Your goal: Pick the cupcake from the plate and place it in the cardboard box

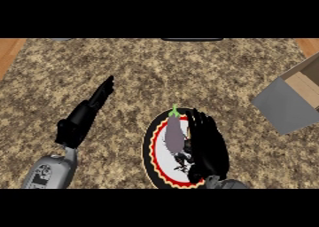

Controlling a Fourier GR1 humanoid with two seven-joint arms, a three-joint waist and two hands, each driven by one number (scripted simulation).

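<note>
- A strip of brown wood shows in the upper left corner of the frame.
- The speckled brown counter fills most of the frame.
- The grey left forearm comes up from the lower left edge.
- The left hand is at the left middle of the frame. Its fingers are straight and close together, and they point up and to the right. It holds nothing. It is well apart from the plate.
- The round plate sits in the lower middle of the frame. It is white inside, with a red and yellow rim.
- A long purple thing with a green tip lies on the plate. It looks like an eggplant, not a cupcake. The green tip points to the top of the frame and reaches just past the plate's top rim.
- The right hand comes up from the lower edge and covers the right side of the plate. It is just beside the purple thing, on that thing's right. I cannot tell if this hand is open or closed, or if it touches the purple thing.
- The cardboard box is at the right edge, in the upper part of the frame. It is open, and part of it is cut off by the edge.
- A grey flap hangs out from the box, down and to the left. The box is well apart from the plate.
</note>
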